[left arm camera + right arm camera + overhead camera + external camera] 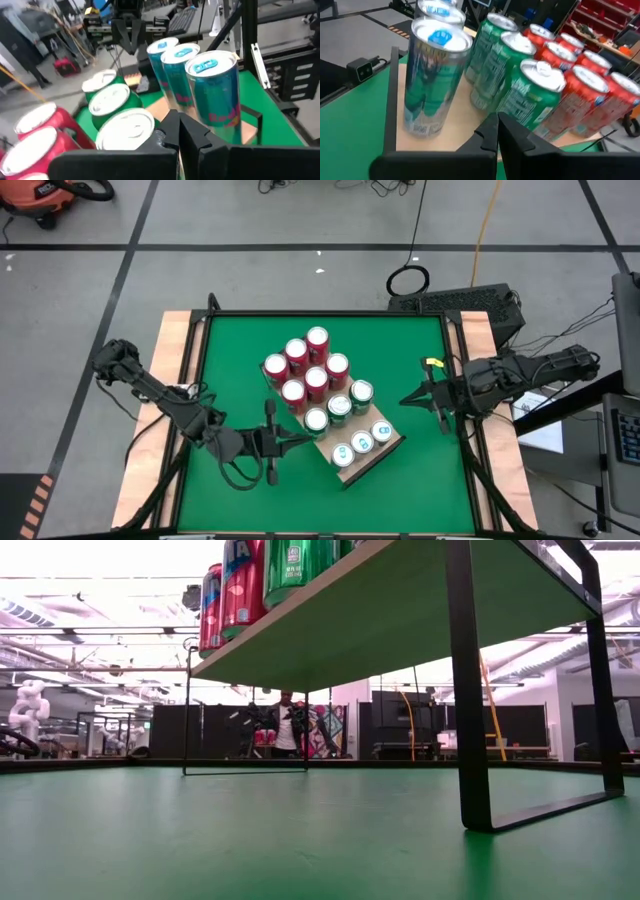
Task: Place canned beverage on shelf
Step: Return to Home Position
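Left tool (308,440) nearest, high over the bench (230,360), fingers pressed together, pinching nothing. It sits just beside the near-left edge of the shelf (352,472), not touching any can. Shelf = wood board on dark legs, raised off the bench, set diagonal mid-bench. On it, near to far:
- three blue cans (362,442) in one row at the near end
- three green cans (339,406) in one row
- six red cans (315,377) in two rows at the far end

All upright, rows packed close. No loose can on the bench in view. Right tool (405,400) is off the shelf's right side, near the green row but apart, fingers pressed together, empty.

Judgement: stocking looks finished, and the step in hand is taking both arms off to rest. Next move calls for backing each tool straight out, away from the cans, before folding up, so nothing clips the blue row. Far behind, a person (287,725) stands in the room
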`<action>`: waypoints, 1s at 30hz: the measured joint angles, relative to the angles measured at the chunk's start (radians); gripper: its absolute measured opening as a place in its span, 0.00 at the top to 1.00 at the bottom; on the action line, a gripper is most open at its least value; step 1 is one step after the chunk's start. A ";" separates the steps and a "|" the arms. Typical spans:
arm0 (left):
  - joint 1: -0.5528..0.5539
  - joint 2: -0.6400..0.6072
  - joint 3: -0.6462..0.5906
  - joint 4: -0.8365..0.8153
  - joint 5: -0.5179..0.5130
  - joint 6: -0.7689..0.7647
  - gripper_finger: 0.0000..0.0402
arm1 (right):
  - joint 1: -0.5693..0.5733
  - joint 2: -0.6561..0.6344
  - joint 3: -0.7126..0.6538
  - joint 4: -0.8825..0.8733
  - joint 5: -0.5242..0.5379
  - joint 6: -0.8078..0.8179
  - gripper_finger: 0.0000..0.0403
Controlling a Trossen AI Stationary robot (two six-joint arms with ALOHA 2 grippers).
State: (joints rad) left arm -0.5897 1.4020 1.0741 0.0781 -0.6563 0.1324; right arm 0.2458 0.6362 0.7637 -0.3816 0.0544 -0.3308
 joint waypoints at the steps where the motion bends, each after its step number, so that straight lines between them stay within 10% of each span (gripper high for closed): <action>1: -0.002 0.000 0.000 -0.011 0.000 -0.027 1.00 | -0.003 -0.004 -0.012 0.006 -0.001 0.004 1.00; 15: -0.016 0.045 -0.025 -0.196 0.080 -0.323 1.00 | -0.005 -0.113 -0.170 0.120 0.004 0.024 1.00; 30: -0.034 -0.100 -0.471 0.451 0.153 -0.076 1.00 | -0.005 -0.288 -0.300 0.120 -0.001 0.109 1.00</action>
State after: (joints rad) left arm -0.6235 1.3021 0.6033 0.5295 -0.5032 0.0561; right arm 0.2409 0.3481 0.4640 -0.2621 0.0537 -0.2218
